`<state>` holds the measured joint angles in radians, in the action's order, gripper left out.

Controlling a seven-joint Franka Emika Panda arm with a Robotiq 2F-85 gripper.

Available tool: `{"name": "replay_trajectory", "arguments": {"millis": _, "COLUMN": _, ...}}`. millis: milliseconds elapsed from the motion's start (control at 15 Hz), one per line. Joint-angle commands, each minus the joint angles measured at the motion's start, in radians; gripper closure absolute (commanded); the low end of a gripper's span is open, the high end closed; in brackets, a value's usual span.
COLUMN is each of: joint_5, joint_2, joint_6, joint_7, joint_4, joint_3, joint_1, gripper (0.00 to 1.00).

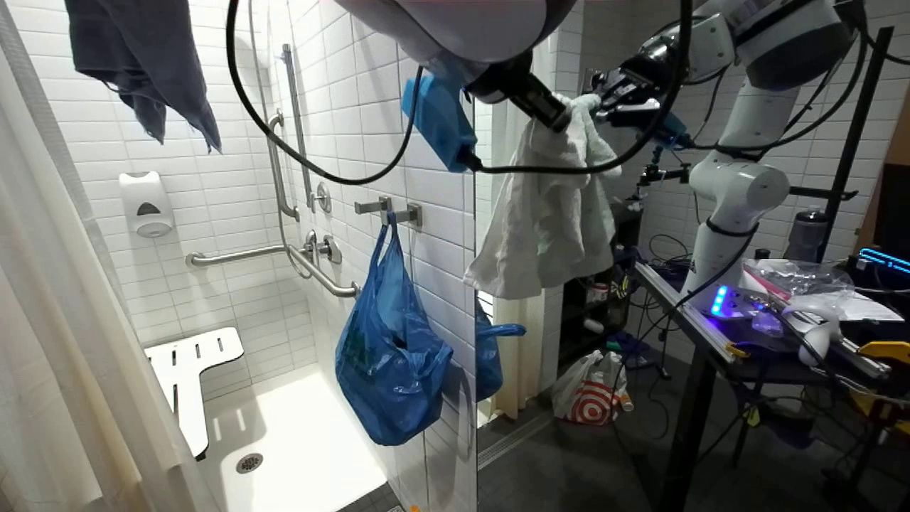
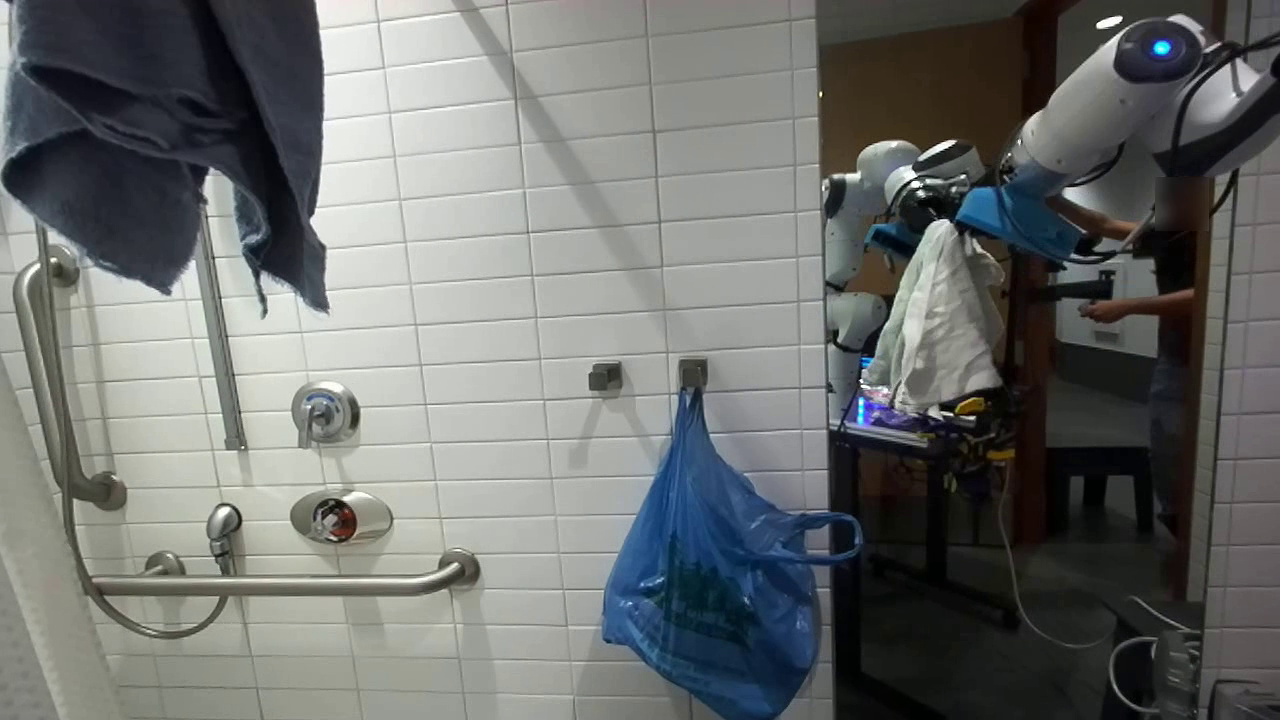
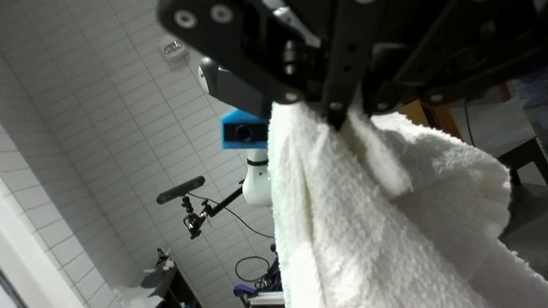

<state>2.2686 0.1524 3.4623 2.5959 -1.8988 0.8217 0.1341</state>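
My gripper (image 1: 559, 117) is shut on a white towel (image 1: 547, 213) near its top, and the towel hangs down freely in front of a mirror (image 1: 611, 455). In the wrist view the gripper (image 3: 352, 109) comes in from the top, and the bunched white cloth (image 3: 364, 222) passes between its fingers and drapes below. In an exterior view the towel (image 2: 945, 320) hangs below the arm's blue camera mount (image 2: 1020, 220); the fingertips are hard to make out there against the reflection. A blue plastic bag (image 1: 394, 355) hangs from a wall hook beside the mirror, apart from the towel.
Two square hooks (image 2: 605, 377) stick out of the white tiled wall (image 2: 500, 250); the bag (image 2: 715, 600) hangs on the one nearer the mirror. A dark grey cloth (image 2: 170, 130) hangs at upper left. Grab bars (image 2: 300, 585), a shower seat (image 1: 188, 363) and a curtain (image 1: 64, 284) stand left.
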Motion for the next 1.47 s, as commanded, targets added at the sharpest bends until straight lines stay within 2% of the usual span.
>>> {"name": "replay_trajectory", "arguments": {"millis": 0, "joint_5": 0.031, "joint_2": 0.055, "joint_6": -0.001, "joint_7": 0.024, "joint_4": 0.050, "joint_3": -0.091, "joint_1": 0.075, "gripper": 0.99}}
{"name": "replay_trajectory", "arguments": {"millis": 533, "joint_5": -0.027, "joint_2": 0.022, "joint_6": 0.000, "joint_7": 0.018, "joint_4": 0.132, "joint_3": -0.358, "joint_1": 0.330, "gripper": 0.99}}
{"name": "replay_trajectory", "arguments": {"millis": 867, "joint_5": -0.054, "joint_2": -0.004, "joint_6": -0.002, "joint_7": 0.017, "joint_4": 0.160, "joint_3": -0.501, "joint_1": 0.480, "gripper": 0.99}}
{"name": "replay_trajectory", "arguments": {"millis": 1133, "joint_5": -0.177, "joint_2": -0.018, "joint_6": -0.002, "joint_7": 0.015, "joint_4": 0.154, "joint_3": -0.627, "joint_1": 0.656, "gripper": 0.99}}
{"name": "replay_trajectory", "arguments": {"millis": 1400, "joint_5": -0.317, "joint_2": 0.020, "joint_6": -0.051, "joint_7": 0.015, "joint_4": 0.073, "joint_3": -0.753, "joint_1": 0.778, "gripper": 0.99}}
